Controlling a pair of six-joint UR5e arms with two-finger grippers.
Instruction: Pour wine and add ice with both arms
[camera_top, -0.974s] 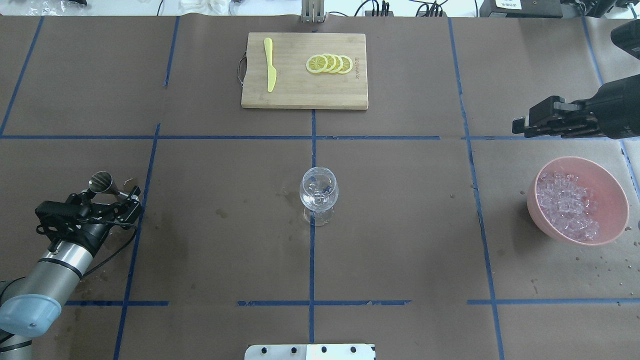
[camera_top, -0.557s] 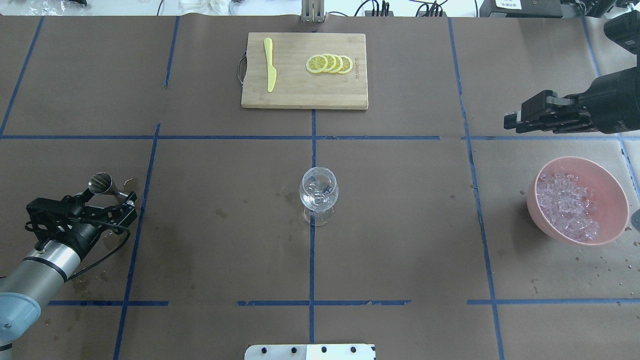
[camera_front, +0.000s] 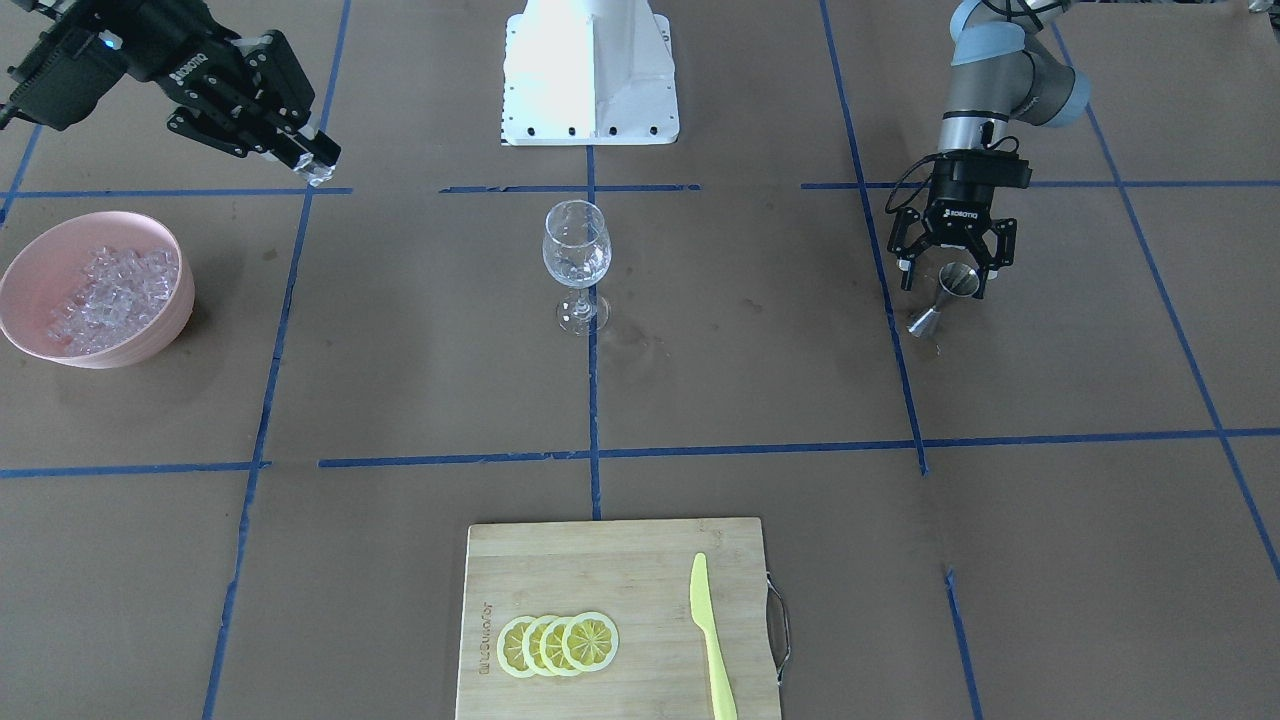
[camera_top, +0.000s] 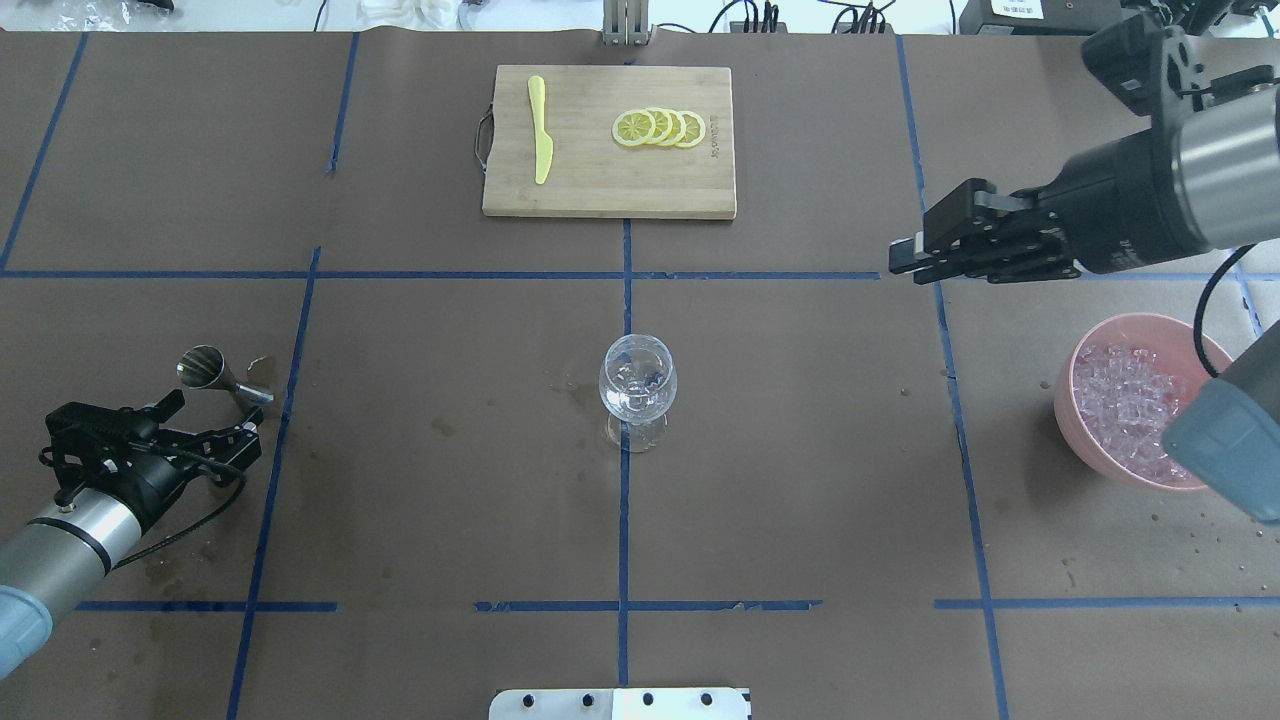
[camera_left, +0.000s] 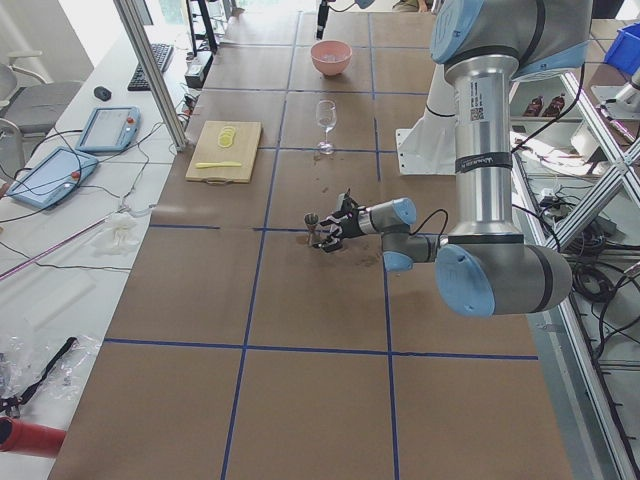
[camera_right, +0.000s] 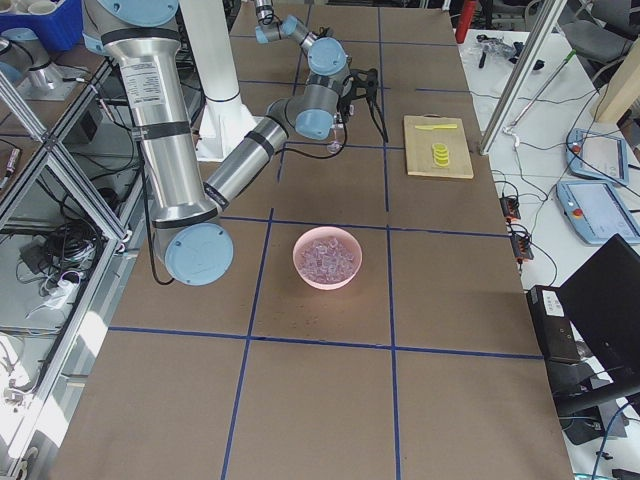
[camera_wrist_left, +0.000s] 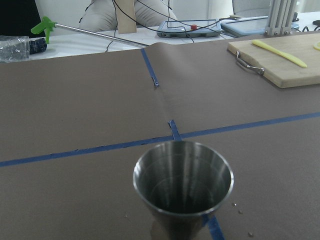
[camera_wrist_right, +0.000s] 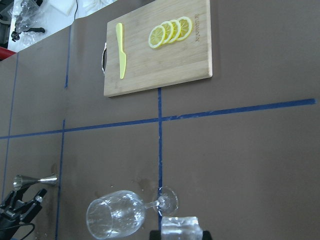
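Gripping 1 ice cube (camera_wrist_right: 180, 227) in my clenched right claw (camera_top: 903, 258), raised over the surface (camera_top: 450, 480), apart from the wine glass (camera_top: 637, 385) | ice (camera_front: 100, 290) heaped in pink bowl (camera_front: 150, 335) | left claw (camera_top: 215, 415) released, fingers spread, jigger (camera_wrist_left: 182, 185) on its side just ahead.

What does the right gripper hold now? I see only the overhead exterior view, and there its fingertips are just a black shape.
Observer: One clear ice cube. The right wrist view shows it pinched at the tips of the right gripper.
Operator: Thank you. And the jigger in front of the open left gripper, is it full?
Observer: The left wrist view looks straight into its cup. The inside looks like bare metal, with no liquid that I can see.
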